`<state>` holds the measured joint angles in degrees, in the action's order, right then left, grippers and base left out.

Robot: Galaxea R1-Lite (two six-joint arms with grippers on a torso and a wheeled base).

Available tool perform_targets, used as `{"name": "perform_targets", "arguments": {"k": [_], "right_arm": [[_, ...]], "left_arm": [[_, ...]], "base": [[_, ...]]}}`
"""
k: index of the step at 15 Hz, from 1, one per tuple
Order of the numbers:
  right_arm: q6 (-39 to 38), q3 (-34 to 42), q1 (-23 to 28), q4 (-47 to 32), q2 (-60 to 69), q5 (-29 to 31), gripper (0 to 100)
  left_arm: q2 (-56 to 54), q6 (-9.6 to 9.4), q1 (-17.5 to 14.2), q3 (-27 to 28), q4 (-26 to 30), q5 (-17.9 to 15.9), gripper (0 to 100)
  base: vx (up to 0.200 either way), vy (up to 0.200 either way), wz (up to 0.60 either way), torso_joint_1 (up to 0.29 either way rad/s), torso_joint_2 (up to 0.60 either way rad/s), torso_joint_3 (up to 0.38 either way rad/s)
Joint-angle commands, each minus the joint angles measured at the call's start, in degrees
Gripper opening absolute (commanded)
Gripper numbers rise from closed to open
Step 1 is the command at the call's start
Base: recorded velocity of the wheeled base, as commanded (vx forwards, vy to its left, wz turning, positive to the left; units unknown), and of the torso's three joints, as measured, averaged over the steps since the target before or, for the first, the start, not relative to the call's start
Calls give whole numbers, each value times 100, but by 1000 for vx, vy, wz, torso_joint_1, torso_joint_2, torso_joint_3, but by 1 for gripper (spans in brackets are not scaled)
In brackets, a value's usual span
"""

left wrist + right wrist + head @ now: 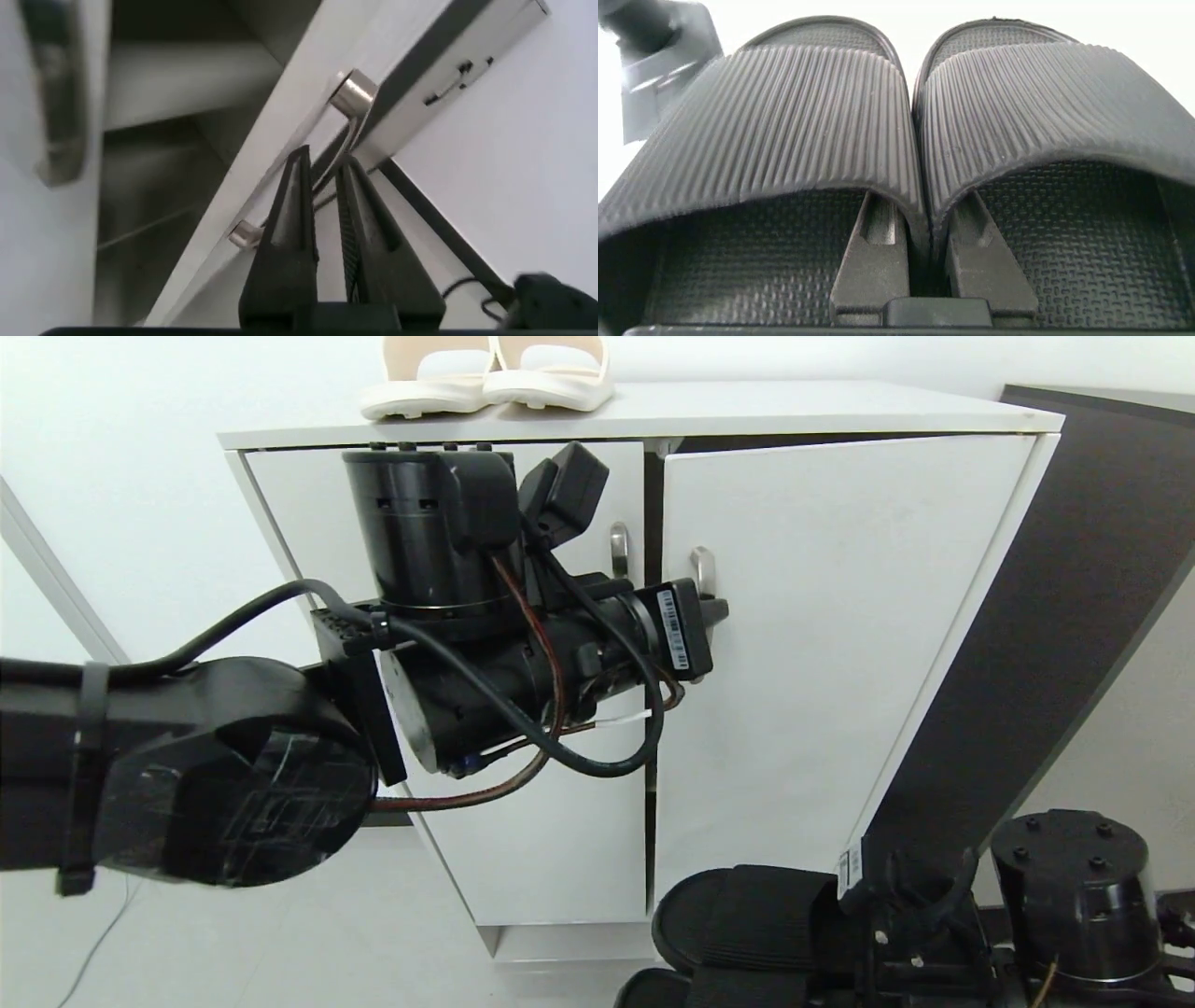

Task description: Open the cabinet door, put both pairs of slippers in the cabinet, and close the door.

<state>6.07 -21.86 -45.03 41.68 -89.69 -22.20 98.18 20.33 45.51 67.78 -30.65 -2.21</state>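
A white cabinet (644, 422) stands before me with two doors. Its right door (840, 644) is slightly ajar, with a dark gap along its top. My left gripper (714, 611) (323, 163) is shut on that door's silver handle (353, 93), whose bar runs between the fingers. An inner shelf (187, 75) shows through the gap. A cream pair of slippers (490, 378) rests on the cabinet top. Low at the front right, my right gripper (922, 210) is shut on the black pair of slippers (747, 924) (915, 121). It pinches their adjoining straps from inside.
The left door (299, 513) is closed, and its handle (619, 549) sits beside the gap. A dark panel (1074, 616) leans along the cabinet's right side. White wall and pale floor lie to the left, with a thin cable (103, 933) on the floor.
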Motion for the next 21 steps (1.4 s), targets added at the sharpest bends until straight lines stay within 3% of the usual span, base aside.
{"name": "perform_targets", "arguments": {"k": [1, 4, 8, 10, 14, 21], "right_arm": [[184, 191, -6, -2, 153, -250, 0], [193, 217, 3, -2, 171, -276, 0], [202, 199, 3, -2, 171, -250, 0], [210, 199, -6, 7, 180, -250, 0], [237, 226, -23, 112, 215, -232, 0], [307, 331, -129, 112, 180, -250, 0]], "left_arm": [[-432, 41, 248, -344, -3, 10, 0], [-827, 58, 406, -661, -3, 19, 0], [-1267, 67, 389, -1004, -3, 10, 0], [-1240, 234, 231, -1004, -3, 10, 0], [-985, 331, -235, -881, -29, -43, 0], [-1, 366, -262, -98, -337, -43, 0]], "base": [[0, 0, 0, 0, 0, 0], [0, 0, 0, 0, 0, 0], [0, 0, 0, 0, 0, 0], [0, 0, 0, 0, 0, 0], [0, 0, 0, 0, 0, 0], [0, 0, 0, 0, 0, 0]]}}
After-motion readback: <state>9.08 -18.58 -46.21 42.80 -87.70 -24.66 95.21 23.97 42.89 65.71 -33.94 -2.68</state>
